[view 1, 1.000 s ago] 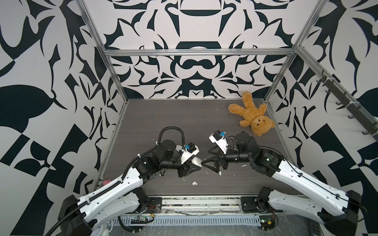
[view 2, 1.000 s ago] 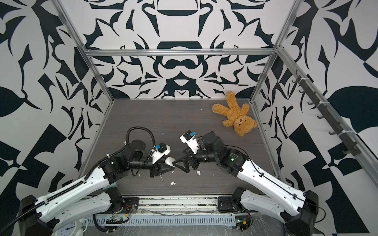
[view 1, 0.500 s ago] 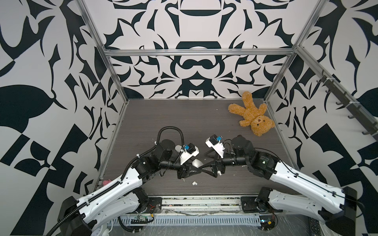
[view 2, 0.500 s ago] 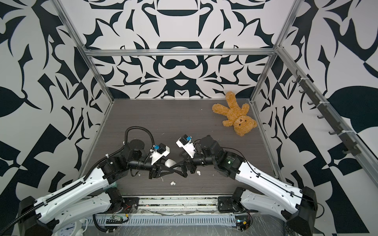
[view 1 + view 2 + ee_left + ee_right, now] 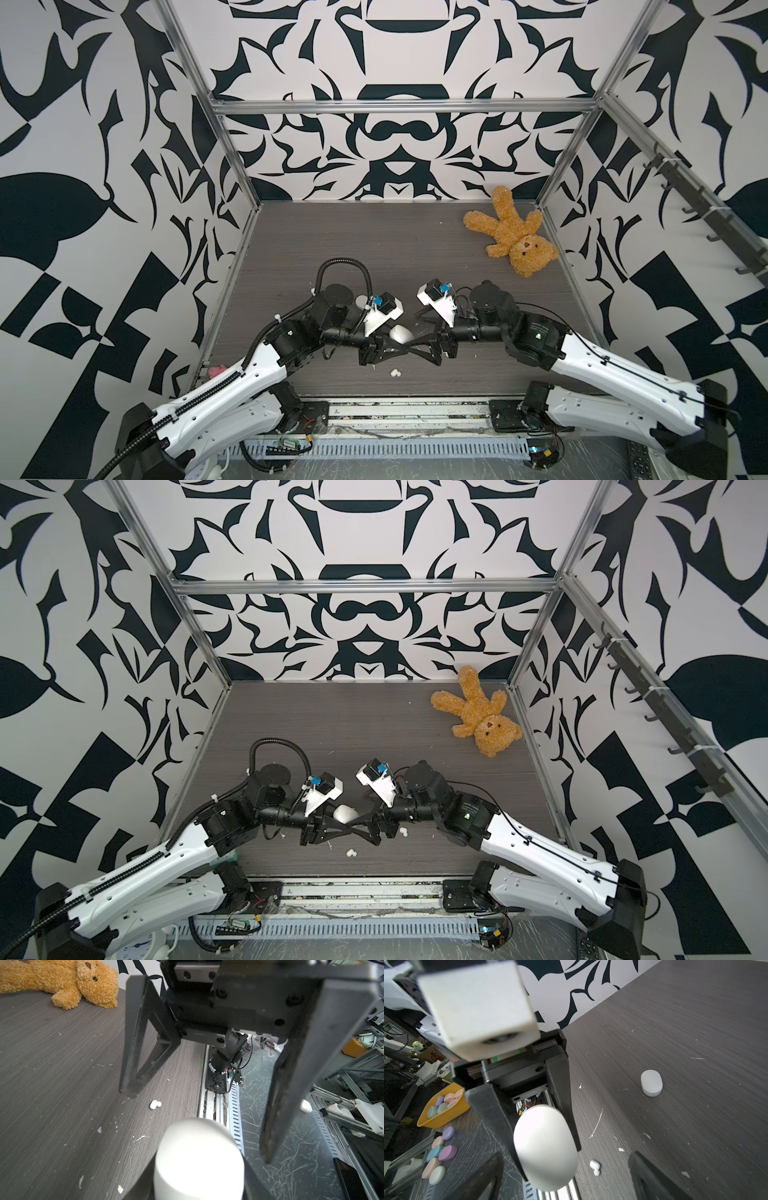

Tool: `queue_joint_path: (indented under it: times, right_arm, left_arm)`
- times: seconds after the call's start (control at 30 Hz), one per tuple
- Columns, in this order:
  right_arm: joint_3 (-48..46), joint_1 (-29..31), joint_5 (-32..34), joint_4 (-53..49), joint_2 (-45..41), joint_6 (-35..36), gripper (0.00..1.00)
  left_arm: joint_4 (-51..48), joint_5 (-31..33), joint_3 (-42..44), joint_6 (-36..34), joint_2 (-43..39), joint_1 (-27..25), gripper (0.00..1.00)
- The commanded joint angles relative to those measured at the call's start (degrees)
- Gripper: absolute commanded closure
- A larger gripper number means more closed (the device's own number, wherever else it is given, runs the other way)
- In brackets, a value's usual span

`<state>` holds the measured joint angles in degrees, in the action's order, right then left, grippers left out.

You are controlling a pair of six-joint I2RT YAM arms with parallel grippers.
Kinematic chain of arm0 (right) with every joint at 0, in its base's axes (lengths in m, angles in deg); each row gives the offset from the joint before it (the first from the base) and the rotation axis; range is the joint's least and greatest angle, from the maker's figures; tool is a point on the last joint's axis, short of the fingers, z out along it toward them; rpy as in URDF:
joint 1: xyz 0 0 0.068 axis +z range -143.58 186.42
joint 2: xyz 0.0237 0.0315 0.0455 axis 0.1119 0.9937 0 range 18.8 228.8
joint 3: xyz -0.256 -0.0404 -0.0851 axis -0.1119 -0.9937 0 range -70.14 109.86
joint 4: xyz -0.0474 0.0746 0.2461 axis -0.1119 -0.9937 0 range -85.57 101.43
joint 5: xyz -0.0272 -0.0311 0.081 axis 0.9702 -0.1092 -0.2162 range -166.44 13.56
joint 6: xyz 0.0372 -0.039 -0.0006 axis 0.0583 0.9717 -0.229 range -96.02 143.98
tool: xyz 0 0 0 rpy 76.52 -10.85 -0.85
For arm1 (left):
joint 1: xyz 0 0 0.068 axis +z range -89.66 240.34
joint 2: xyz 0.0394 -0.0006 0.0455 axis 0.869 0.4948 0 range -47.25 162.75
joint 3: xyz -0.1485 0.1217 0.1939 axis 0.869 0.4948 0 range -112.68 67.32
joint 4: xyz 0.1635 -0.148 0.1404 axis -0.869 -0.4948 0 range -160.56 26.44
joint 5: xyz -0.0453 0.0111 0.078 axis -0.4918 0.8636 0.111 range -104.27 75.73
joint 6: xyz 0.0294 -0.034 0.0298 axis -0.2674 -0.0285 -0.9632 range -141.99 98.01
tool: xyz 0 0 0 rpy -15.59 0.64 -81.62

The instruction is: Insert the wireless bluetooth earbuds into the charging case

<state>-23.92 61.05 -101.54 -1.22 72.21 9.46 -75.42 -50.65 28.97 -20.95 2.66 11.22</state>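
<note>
top views: your left gripper (image 5: 404, 341) is clenched on the white charging case (image 5: 400, 333). the right gripper (image 5: 419, 337) faces it tip to tip, jaws spread wide and empty. two earbuds lie loose on the table (image 5: 374, 249), near both tools.
left wrist view: the case sits between this tool's fingers. the right gripper's fingers straddle the space just ahead of it and do not touch it.
right wrist view: no open lid shows on the held case. a second case (image 5: 651, 1082) rests on the table, well apart from the tools.
step: i judge you're getting the held case open; no bud looks seated.
next move: set one right fingertip on the lid edge, keep the left grip firm, and lever gently.
</note>
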Motion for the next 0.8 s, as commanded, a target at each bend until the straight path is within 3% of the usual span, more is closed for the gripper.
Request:
queue_joint_path:
  times: [0.0, 0.43, 0.77]
  right_arm:
    - [-0.26, 0.21, 1.38, 0.0, -1.45, 1.16, 0.05]
    - [-3.04, 0.22, 1.36, 0.97, -1.59, 0.56, 0.07]
    - [-2.45, 0.24, 8.7, -0.02, -0.47, 0.82, 0.1]
  left_arm:
    - [-0.75, -2.57, -0.83, -0.61, -0.47, 0.26, 1.0]
    - [-1.15, -3.86, -0.94, -0.69, -0.87, 0.26, 1.0]
    - [-1.15, -5.65, -0.9, -1.03, -1.09, 0.26, 1.0]
